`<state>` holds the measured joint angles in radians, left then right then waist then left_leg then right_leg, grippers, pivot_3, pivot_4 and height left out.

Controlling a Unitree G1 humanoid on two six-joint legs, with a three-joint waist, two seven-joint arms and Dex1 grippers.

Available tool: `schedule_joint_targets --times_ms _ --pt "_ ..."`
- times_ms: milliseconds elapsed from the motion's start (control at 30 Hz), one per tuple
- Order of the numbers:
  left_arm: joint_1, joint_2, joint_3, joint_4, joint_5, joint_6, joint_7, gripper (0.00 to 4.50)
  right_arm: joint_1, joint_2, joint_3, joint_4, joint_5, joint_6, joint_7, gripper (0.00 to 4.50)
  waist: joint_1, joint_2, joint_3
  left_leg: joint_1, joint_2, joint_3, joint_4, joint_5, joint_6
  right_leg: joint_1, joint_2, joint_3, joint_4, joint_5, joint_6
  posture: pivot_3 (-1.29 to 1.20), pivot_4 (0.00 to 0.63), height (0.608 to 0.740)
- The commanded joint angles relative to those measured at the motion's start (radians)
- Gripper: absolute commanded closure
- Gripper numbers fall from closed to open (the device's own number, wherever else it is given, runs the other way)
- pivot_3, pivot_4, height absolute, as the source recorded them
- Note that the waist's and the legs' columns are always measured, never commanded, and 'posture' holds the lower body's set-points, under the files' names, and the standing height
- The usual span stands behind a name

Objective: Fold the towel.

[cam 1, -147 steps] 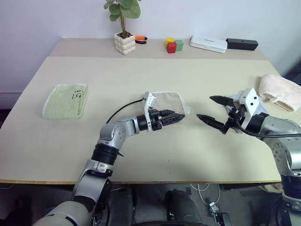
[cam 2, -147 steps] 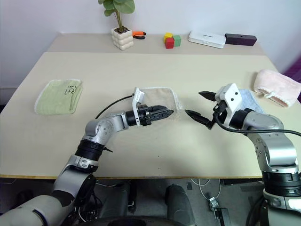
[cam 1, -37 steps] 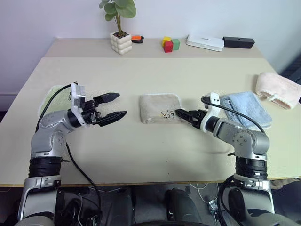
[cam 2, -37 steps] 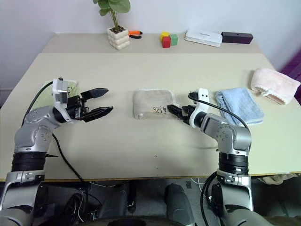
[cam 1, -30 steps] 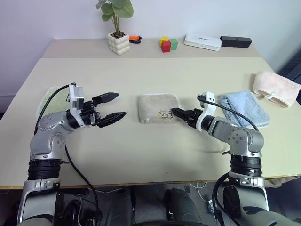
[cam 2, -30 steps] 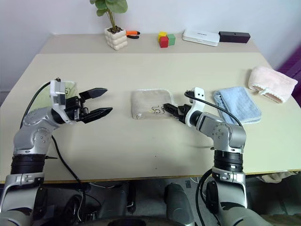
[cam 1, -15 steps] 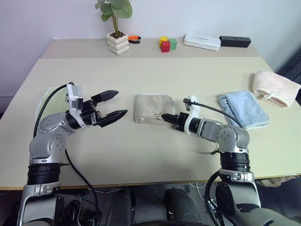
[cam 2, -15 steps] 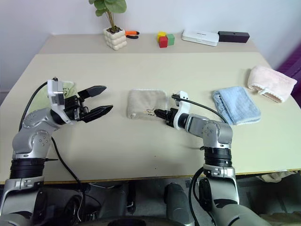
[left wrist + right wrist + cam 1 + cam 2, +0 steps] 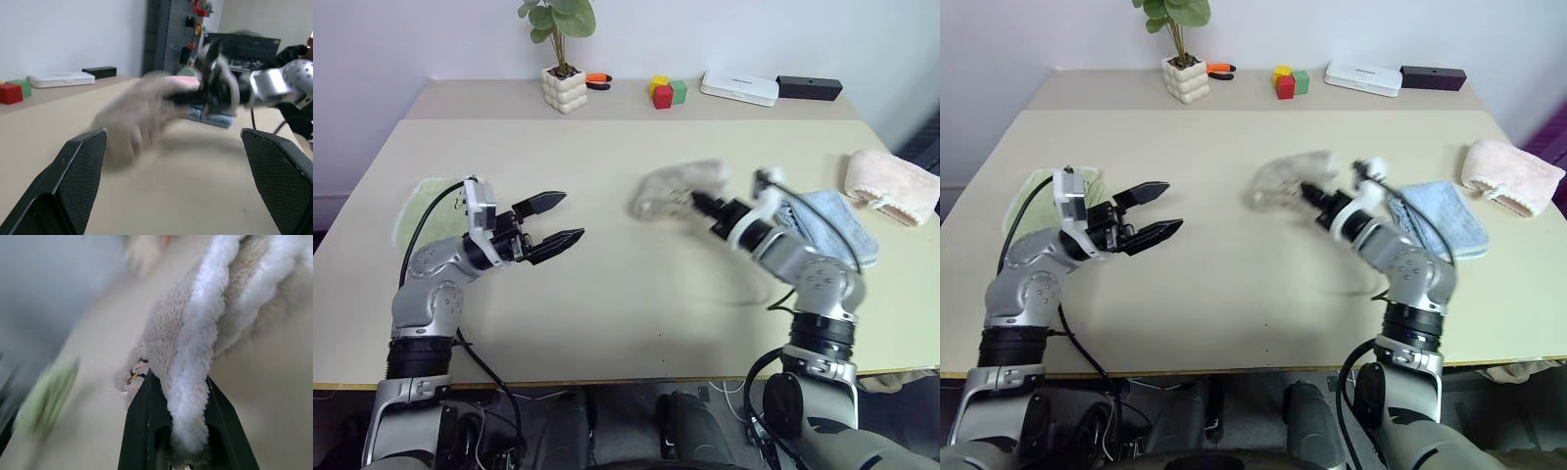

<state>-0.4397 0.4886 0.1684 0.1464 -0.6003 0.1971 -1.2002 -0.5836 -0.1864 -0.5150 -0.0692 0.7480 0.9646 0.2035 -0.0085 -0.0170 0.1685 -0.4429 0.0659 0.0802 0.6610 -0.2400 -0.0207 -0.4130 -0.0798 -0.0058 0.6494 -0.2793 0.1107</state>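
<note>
Towel (image 9: 674, 188) now aloft, right arm (image 9: 783, 253) raised.

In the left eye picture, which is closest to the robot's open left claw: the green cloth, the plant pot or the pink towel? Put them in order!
From the left gripper:
1. Green cloth, just behind it at the table's left edge.
2. Plant pot, at the back.
3. Pink towel, far right edge.

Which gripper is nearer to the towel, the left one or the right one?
Right. The right gripper is shut on the towel, holding it above the table. The left gripper is open, well off to the towel's left.
</note>
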Motion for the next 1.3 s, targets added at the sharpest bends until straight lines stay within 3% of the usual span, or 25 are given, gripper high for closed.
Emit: schedule_joint_targets --times_ms 33,233,500,900,1100,1300 --pt "-0.064 -0.012 -0.006 0.052 0.017 -0.060 -0.021 0.00 0.021 -0.031 -0.140 -0.187 0.058 -0.062 -0.135 4.42 -0.001 0.000 0.000 0.000 0.000 0.000 0.000 0.000 0.000 0.000 0.000 0.000 0.000 0.000 0.000 0.00 0.150 0.735" --pt "-0.096 -0.060 -0.024 0.108 0.025 -0.085 -0.040 0.00 0.099 -0.047 -0.316 -0.296 0.139 -0.109 -0.335 4.42 -0.004 0.000 0.000 0.000 0.000 0.000 -0.001 0.000 0.000 0.000 0.000 0.000 0.000 0.000 0.000 0.00 0.150 0.735" --pt "-0.143 -0.077 -0.049 0.145 0.018 -0.061 -0.077 0.00 0.211 0.081 -0.280 -0.408 0.176 -0.238 -0.508 4.42 -0.007 0.001 0.000 0.001 0.000 0.000 -0.001 0.000 0.000 0.000 0.001 0.001 0.000 0.000 0.000 0.00 0.150 0.735" --pt "-0.123 -0.065 -0.045 0.097 0.018 -0.034 -0.059 0.00 0.213 0.053 -0.190 -0.255 0.114 -0.453 -0.483 4.42 -0.006 0.002 0.000 0.001 0.000 0.000 -0.001 0.000 0.000 0.000 0.000 0.001 0.000 0.000 0.000 0.00 0.150 0.735" --pt "-0.109 -0.061 -0.039 0.073 0.014 -0.020 -0.043 0.00 0.311 0.120 -0.115 -0.166 0.106 -0.490 -0.412 4.42 -0.006 0.002 0.001 0.001 0.000 0.000 -0.001 0.000 0.000 0.000 0.001 0.001 0.000 0.000 0.000 0.00 0.150 0.735" --pt "-0.101 -0.055 -0.038 0.052 0.005 -0.007 -0.031 0.00 0.360 0.093 -0.094 -0.127 0.043 -0.515 -0.431 4.42 -0.005 0.002 0.001 0.001 0.000 0.000 -0.001 0.000 0.000 0.000 0.000 0.001 0.000 0.000 0.000 0.00 0.150 0.735"
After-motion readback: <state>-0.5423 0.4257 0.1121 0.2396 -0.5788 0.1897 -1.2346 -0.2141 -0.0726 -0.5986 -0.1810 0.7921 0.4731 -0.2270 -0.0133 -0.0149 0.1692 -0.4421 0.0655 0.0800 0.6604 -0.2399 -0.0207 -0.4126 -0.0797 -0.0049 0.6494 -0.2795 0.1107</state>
